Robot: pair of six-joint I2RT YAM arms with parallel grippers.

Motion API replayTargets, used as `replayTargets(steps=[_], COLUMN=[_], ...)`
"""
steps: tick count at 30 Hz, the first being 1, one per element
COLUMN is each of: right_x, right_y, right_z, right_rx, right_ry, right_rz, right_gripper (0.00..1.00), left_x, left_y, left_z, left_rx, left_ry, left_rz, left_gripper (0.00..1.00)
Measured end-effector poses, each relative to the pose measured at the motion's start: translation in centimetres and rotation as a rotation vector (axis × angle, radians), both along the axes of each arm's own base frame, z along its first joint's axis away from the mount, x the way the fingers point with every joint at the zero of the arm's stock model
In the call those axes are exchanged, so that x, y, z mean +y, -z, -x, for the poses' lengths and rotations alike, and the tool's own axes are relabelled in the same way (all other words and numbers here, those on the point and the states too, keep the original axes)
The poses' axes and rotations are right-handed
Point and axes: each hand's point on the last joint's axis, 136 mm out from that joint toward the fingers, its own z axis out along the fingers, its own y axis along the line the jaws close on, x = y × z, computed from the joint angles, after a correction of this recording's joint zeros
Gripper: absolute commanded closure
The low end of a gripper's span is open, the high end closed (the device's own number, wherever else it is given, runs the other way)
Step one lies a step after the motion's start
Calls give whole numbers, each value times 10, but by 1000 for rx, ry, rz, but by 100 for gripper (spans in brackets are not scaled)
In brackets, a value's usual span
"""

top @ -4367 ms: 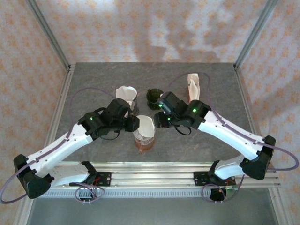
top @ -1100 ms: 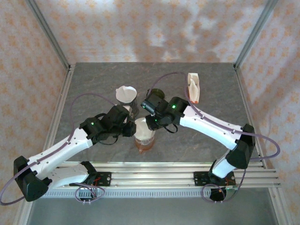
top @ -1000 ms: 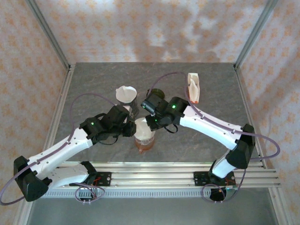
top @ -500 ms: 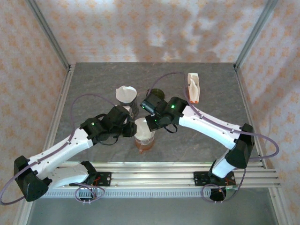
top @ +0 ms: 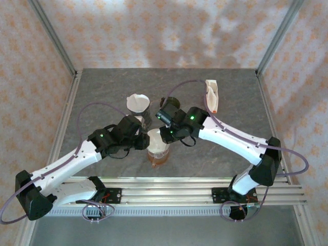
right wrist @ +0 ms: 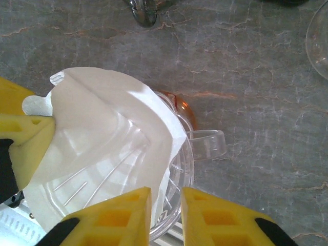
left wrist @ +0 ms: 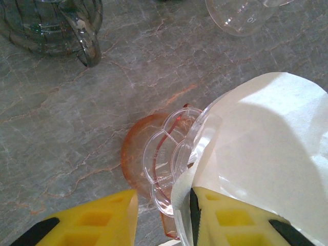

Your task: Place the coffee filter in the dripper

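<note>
The clear dripper (top: 158,155) stands on an orange base at the table's middle, with the white coffee filter (top: 158,139) sitting in its cone. In the left wrist view my left gripper (left wrist: 161,197) straddles the dripper (left wrist: 166,159) rim. The filter (left wrist: 256,148) edge lies against its right finger, and the other finger stands apart. From the far side my right gripper (right wrist: 166,197) straddles the opposite rim with a narrow gap. The filter (right wrist: 102,133) edge rests by its left finger, beside the dripper's handle (right wrist: 207,144).
A second white filter sits in a dark glass dripper (top: 138,104) behind and to the left. A dark green cup (top: 171,104) stands behind the right gripper. A white and orange holder (top: 211,96) is at the back right. Clear glassware (left wrist: 241,15) lies close by.
My right gripper's jaws have closed in round the rim and filter edge. The left gripper and the filter in the dripper have stayed put.
</note>
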Motion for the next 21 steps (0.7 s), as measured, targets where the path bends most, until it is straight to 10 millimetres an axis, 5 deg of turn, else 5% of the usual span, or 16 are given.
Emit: replayTargets(steps=[8,15,21], right_x=[2,2,1], right_y=[0,1,5], right_z=[1,1,1], right_rx=[6,6,12], right_ry=[-1,-4,-4], right_rz=[-8,-4,5], right_gripper=[98,98,99], left_x=[0,0,0], left_y=[0,1,3], left_z=[0,0,0], left_rx=[1,0,3], left_ry=[0,0,-4], left_rz=[-1,0,1], left_gripper=[66,65,53])
